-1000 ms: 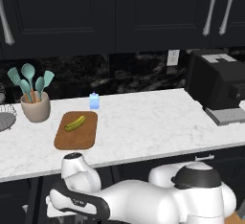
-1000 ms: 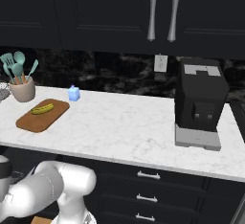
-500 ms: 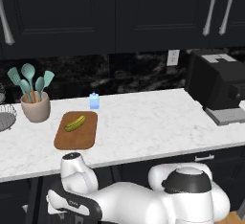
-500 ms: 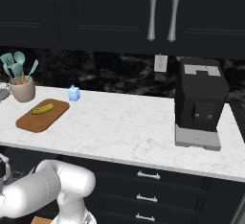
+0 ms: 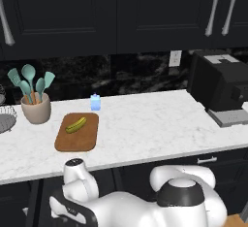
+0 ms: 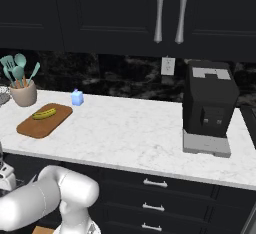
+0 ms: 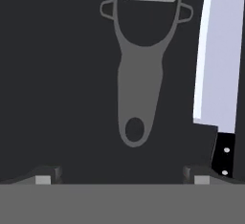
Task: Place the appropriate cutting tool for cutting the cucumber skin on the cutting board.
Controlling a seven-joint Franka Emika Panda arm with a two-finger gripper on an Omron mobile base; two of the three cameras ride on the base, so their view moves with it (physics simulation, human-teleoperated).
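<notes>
— Where is the peeler [image 7: 139, 70] relative to the gripper [image 7: 120, 174]?
— In the hand view it lies flat on a dark surface straight ahead of the spread-open jaws, nothing between them. Its handle end, with the oval hole, points toward the fingertips [image 7: 46, 175]; the forked head with the blade points away. It sits between the two tips' lines, apart from both.

— Anything beside it?
— A knife [image 7: 221, 65], just to its right in that view: pale broad blade, black riveted handle near the right fingertip. The two do not touch.

— And the counter?
— The arm reaches low, below the white marble counter [image 5: 145, 129]. On it the cutting board [image 5: 77, 134] lies toward the left, with the cucumber [image 5: 76, 124] on its far half.

— Farther back?
— A small blue container [image 5: 95, 103] just behind the board, a utensil crock [image 5: 36, 108] with teal tools to its left, a black coffee machine [image 6: 209, 108] at the right, and dark cabinets [image 6: 130, 13] above.
</notes>
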